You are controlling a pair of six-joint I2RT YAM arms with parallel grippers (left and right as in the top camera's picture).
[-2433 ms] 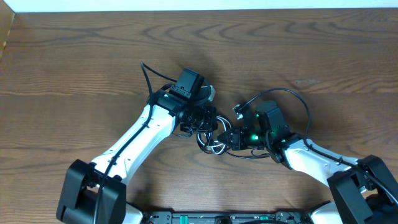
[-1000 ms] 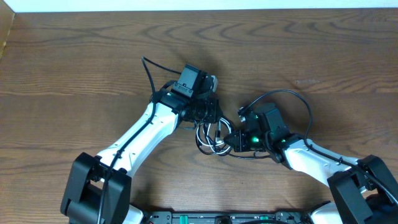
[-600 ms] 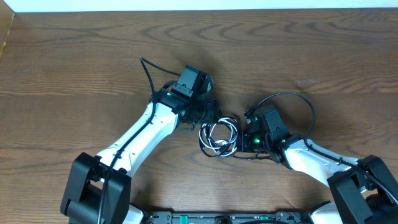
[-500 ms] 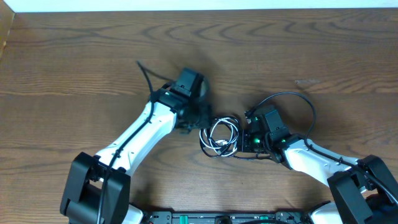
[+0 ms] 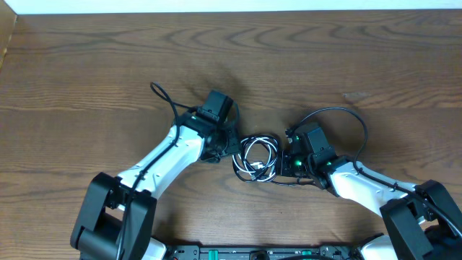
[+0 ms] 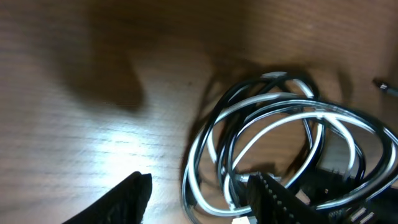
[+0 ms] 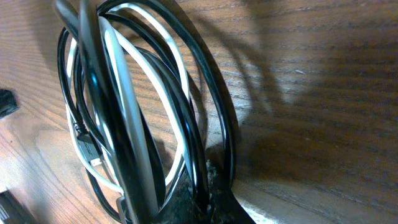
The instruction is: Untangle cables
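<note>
**Overhead view.** The coil of thin black and white plastic-sheathed cables [image 5: 258, 159] lies on the brown wood-grain table [image 5: 86, 72], between the two arms. The left gripper [image 5: 229, 146] sits just beside the coil's left edge. The right gripper [image 5: 284, 160] meets the coil's right edge. The strands overlap in several nested loops, and no cable is separated yet.

**Left wrist view.** The two black fingers [image 6: 127, 199] of the left gripper [image 6: 199, 202] stand spread apart. The cables [image 6: 280, 118] lie ahead of them, with the nearest white loop reaching into the gap (nothing is pinched).

**Right wrist view.** The fingertips of the right gripper [image 7: 202, 196] are pressed together. A black strand of the cables [image 7: 124, 93] runs down into them, so the gripper appears to pinch the coil at its rim. Which cable it is cannot be told. A small plug end [image 7: 89, 151] lies inside the loops.

**Hazards from this state.**
- If the left fingers close here, they will probably catch several strands at once. Pulling would then tighten the knot instead of freeing one cable.
- If a plug end is drawn through the wrong loop, a new crossing is likely.
- If the right pinch is shallow, the strand may slip out under tension and the whole coil will drag across the table.
</note>
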